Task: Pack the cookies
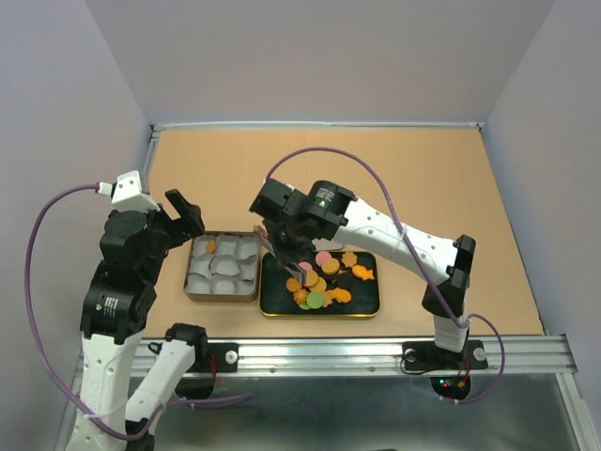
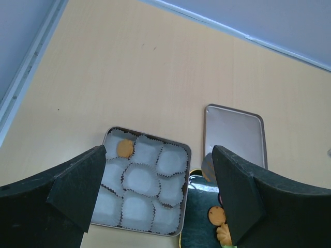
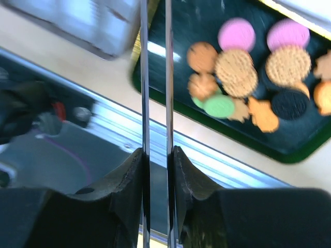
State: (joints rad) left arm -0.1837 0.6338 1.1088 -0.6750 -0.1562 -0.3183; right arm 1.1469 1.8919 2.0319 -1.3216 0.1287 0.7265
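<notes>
Right end effector (image 3: 155,57) hangs over the 9 o'clock end of the dark tray (image 1: 364,299). Its two thin blades are set almost together with only a slit between them. The tips run out of the wrist view, so I cannot tell whether a biscuit is pinched there. Left end effector (image 2: 159,155) hovers above the tin (image 1: 192,282), spread wide with nothing in it.

The step looks like a pick from the pile nearest the tin. Done well, the blades straddle one cookie across its rim, not two overlapping ones, and close gently enough not to snap it. They then lift straight up before travelling toward 9 o'clock, clearing the tray lip and the tin wall. Release should come low over a cup, since the paper cups (image 2: 140,180) look light and would shift if brushed.

The cookies (image 3: 236,70) lie heaped in the tray: pink, tan, orange, green and black rounds, plus orange fish and flower shapes. The tin, just beside the tray at its 9 o'clock side, holds the white cups. One orange cookie (image 2: 124,149) sits in the cup at the tin's 11 o'clock corner, and the others that show look empty. A flat silver lid (image 2: 235,137) lies on the bench (image 1: 423,188) toward 12 o'clock of the tray.
</notes>
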